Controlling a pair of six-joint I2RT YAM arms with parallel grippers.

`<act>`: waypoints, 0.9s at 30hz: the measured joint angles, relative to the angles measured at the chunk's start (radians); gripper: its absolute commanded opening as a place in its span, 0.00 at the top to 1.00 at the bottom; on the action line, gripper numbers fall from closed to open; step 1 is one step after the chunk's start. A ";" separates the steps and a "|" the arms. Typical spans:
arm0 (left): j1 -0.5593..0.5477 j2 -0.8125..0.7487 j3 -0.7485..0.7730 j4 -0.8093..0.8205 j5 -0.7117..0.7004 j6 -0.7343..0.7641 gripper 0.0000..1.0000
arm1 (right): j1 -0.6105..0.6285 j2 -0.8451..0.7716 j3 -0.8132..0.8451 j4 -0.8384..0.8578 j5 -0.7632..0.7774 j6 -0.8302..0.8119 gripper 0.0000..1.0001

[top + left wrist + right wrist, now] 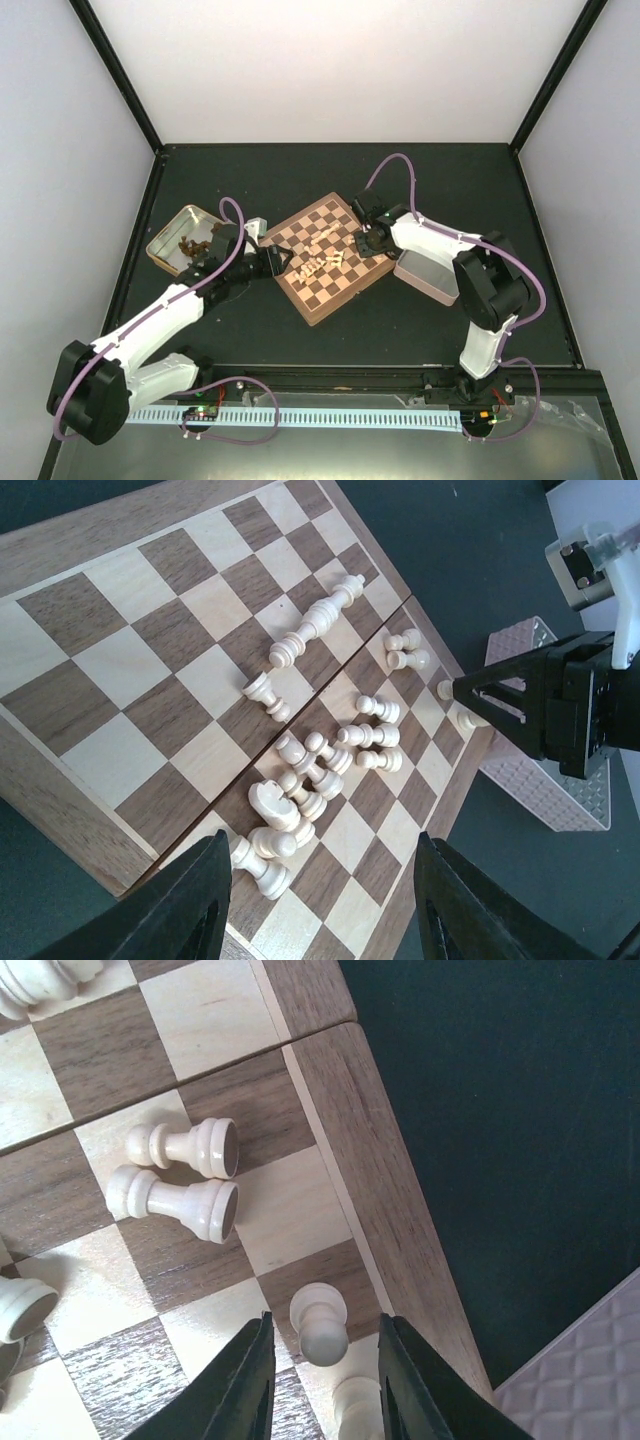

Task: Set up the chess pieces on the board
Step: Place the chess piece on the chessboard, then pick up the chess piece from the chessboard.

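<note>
The board (pixel 322 258) lies tilted in the middle of the table. Several cream chess pieces (pixel 322 264) lie toppled in a heap on it, shown close in the left wrist view (pixel 318 770), with a tall piece (pixel 318 620) lying apart. My left gripper (pixel 277 262) is open and empty, hovering over the board's left corner beside the heap (pixel 320 838). My right gripper (pixel 365 243) is open over the board's right edge. In the right wrist view it (pixel 325 1322) straddles an upright pawn (pixel 322 1328) without touching it. A second upright pawn (pixel 355 1408) stands just behind.
An open tin (pixel 178 240) holding dark brown pieces sits left of the board. A pale pink tin (pixel 428 276) lies right of the board, also in the right wrist view (pixel 590 1370). Two pawns (pixel 180 1175) lie flat near my right gripper.
</note>
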 measured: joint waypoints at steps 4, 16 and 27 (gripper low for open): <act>0.000 0.002 0.000 0.000 0.001 0.000 0.49 | 0.000 -0.001 0.015 -0.013 0.000 0.000 0.66; 0.000 0.015 0.025 0.005 0.004 0.000 0.48 | 0.000 -0.005 0.091 -0.013 -0.093 -0.028 0.61; 0.000 0.048 0.033 0.004 0.012 0.000 0.48 | 0.000 0.109 0.139 0.014 -0.177 -0.055 0.60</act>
